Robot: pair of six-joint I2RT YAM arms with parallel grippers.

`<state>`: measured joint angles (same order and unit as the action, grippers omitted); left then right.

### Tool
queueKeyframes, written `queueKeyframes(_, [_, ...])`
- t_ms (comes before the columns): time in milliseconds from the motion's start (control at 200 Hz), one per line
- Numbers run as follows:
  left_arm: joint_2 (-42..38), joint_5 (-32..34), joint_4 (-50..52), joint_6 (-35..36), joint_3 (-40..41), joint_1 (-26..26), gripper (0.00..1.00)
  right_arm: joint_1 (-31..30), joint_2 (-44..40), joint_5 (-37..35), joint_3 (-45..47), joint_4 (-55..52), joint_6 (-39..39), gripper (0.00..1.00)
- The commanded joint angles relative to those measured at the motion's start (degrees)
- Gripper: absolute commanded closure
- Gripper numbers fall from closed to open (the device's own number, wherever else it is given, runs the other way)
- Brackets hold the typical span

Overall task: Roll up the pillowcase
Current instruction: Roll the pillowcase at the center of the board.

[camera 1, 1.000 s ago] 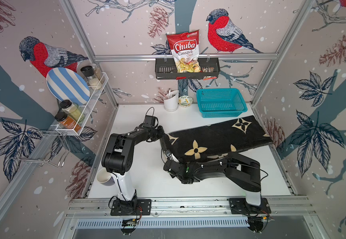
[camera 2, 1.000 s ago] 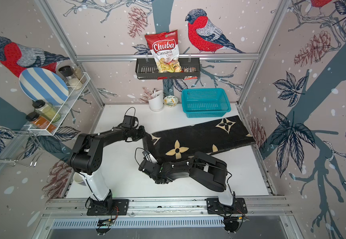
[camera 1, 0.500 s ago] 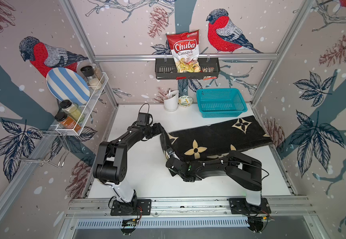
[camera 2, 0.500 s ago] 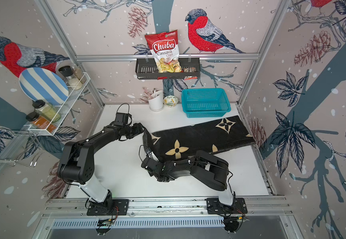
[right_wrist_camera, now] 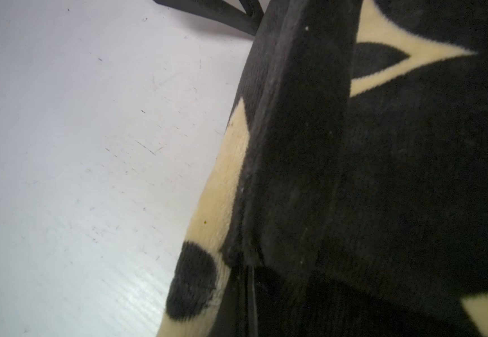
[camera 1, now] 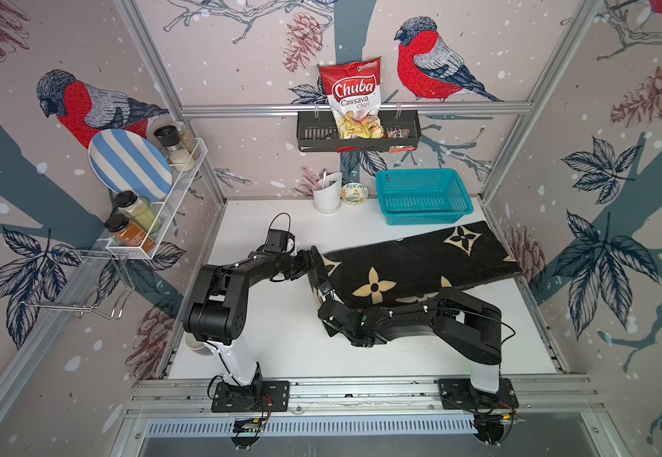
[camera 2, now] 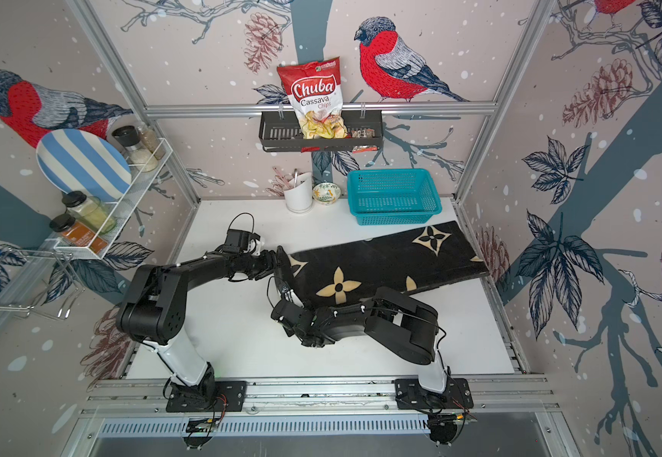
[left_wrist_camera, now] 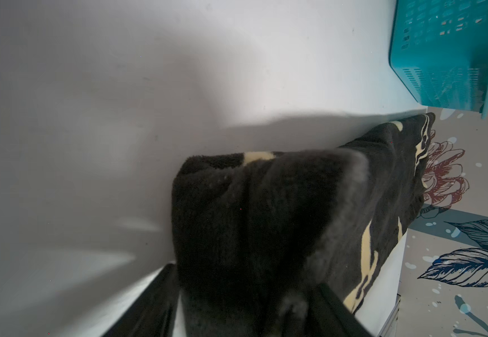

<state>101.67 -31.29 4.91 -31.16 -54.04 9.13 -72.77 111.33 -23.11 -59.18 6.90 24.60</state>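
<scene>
Left gripper [camera 1: 312, 258] sits at the far end of the left short edge of the large black plush rectangular pillowcase with cream flower and four-point star motifs [camera 1: 412, 261]. In the left wrist view its black fingers [left_wrist_camera: 152, 297] stand apart with a raised fold of the cloth filling the gap between them. Whether they press on it cannot be told.

Right gripper [camera 1: 322, 292] is closed on the near end of the same edge, which stands up off the white tabletop [camera 1: 281, 348]. The rest of the pillowcase lies flat and reaches toward the right wall, with part of its near edge hidden under the right arm. Its far edge lies just beside the teal plastic mesh basket [camera 1: 424, 196].

Legible writing appears on one item only: the red-and-white snack bag [camera 1: 355, 99] reads "Chuba Cassava Chips". It stands in the black slotted metal wall rack [camera 1: 313, 134]. The small green print at its top corner is too small to read.
</scene>
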Motion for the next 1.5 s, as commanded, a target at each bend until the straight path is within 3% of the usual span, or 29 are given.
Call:
queueKeyframes(0, [1.0, -0.3, -2.7, -0.3, 0.1, -0.2, 0.51, -0.4, -0.2, -0.2, -0.4, -5.1, 0.5, 1.00])
queueKeyframes(65, [1.1, 0.4, -3.1, -0.6, 0.5, -0.2, 0.63, -0.9, -0.7, -1.4, -1.0, -5.9, 0.5, 0.94])
queueKeyframes(145, [0.9, 0.8, -3.3, -0.8, 0.6, -0.2, 0.70, -1.6, -1.4, -3.3, -2.5, -7.5, 0.7, 0.70])
queueKeyframes(295, [0.9, 1.7, -2.9, -1.1, 0.8, -0.2, 0.72, -2.7, -3.2, -7.2, -5.6, -10.6, 1.7, 0.48])
queueKeyframes(380, [1.1, 1.8, -2.8, -1.1, 0.9, -0.1, 0.72, -3.2, -3.3, -9.3, -7.6, -11.8, 1.4, 0.40])
queueKeyframes(540, [1.3, 1.8, -2.7, -1.2, 0.9, 0.0, 0.72, -4.4, 1.0, -11.3, -13.3, -16.2, 0.5, 0.37])
queueKeyframes(981, [1.3, 1.6, -2.4, -1.3, 0.9, 0.1, 0.72, -6.5, 13.7, -20.2, -19.3, -26.2, 4.8, 0.40])
queueKeyframes(1061, [1.4, 1.7, -2.5, -1.4, 0.8, 0.2, 0.72, -6.6, 15.0, -21.9, -19.6, -27.4, 5.8, 0.49])
queueKeyframes(1156, [1.4, 2.0, -2.4, -1.5, 0.7, 0.2, 0.73, -6.5, 15.9, -22.1, -19.7, -27.5, 6.7, 0.70])
queueKeyframes(1261, [1.5, 2.2, -2.2, -1.6, 0.5, 0.2, 0.74, -6.3, 15.7, -20.1, -19.6, -26.7, 7.5, 1.00])
queueKeyframes(1361, [1.0, 2.4, -1.7, -1.6, -0.2, 0.3, 0.73, -5.9, 13.5, -16.5, -18.4, -23.8, 8.0, 1.00])
queueKeyframes(1431, [0.3, 2.7, -0.9, -1.7, -1.2, 0.3, 0.60, -4.9, 10.1, -12.5, -15.8, -19.2, 8.0, 1.00])
queueKeyframes(1496, [-0.7, 3.3, 0.4, -1.6, -2.6, 0.3, 0.37, -3.6, 6.4, -8.3, -12.0, -13.4, 8.1, 1.00])
